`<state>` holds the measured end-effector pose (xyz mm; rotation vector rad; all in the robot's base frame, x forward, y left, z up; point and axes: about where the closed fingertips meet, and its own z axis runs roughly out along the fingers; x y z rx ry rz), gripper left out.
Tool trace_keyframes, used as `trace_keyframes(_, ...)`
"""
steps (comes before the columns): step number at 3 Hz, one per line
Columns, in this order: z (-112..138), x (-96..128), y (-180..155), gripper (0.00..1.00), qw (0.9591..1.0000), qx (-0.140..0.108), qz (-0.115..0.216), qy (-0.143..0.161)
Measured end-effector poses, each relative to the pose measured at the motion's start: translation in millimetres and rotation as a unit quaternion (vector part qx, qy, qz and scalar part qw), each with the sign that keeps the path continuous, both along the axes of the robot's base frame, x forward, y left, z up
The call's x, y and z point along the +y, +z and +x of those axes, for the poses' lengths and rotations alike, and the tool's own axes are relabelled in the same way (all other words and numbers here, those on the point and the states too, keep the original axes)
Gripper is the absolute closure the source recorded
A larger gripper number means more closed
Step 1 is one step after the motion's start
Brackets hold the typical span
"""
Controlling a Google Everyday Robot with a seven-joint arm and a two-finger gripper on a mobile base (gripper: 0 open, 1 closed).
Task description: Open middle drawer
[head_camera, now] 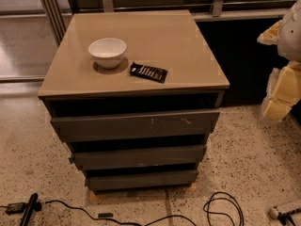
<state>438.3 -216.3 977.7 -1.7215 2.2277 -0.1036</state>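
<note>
The middle drawer (138, 157) is a plain dark grey, handleless front, second from the top in the cabinet under the tan top (141, 32). It sits nearly flush, shut or almost shut, with a dark gap above it. The wider top drawer front (136, 125) has pale scratches, and the narrowest bottom front (141, 179) lies below. My gripper (281, 92), pale yellow on a white arm, hangs at the far right edge. It is well to the right of the cabinet, above the top drawer's height, and touches nothing.
A white bowl (107, 52) and a black snack packet (148, 72) lie on the cabinet top. Black cables (221, 208) and a black rod-like object (28, 208) lie on the speckled floor in front. A dark wall and metal railing stand behind.
</note>
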Motion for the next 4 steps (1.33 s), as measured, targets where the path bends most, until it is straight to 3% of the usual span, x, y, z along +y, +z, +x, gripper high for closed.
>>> trace_keyframes(2, -1.8, 7.4, -20.3, 0.00, 0.9999, 0.003, 0.010, 0.010)
trace_keyframes(3, -13.4, 29.4, -82.1, 0.00, 0.9973, 0.018, 0.054, 0.047)
trace_keyframes(4, -28.5, 44.1, -136.9, 0.00, 0.9916, 0.019, 0.104, 0.076)
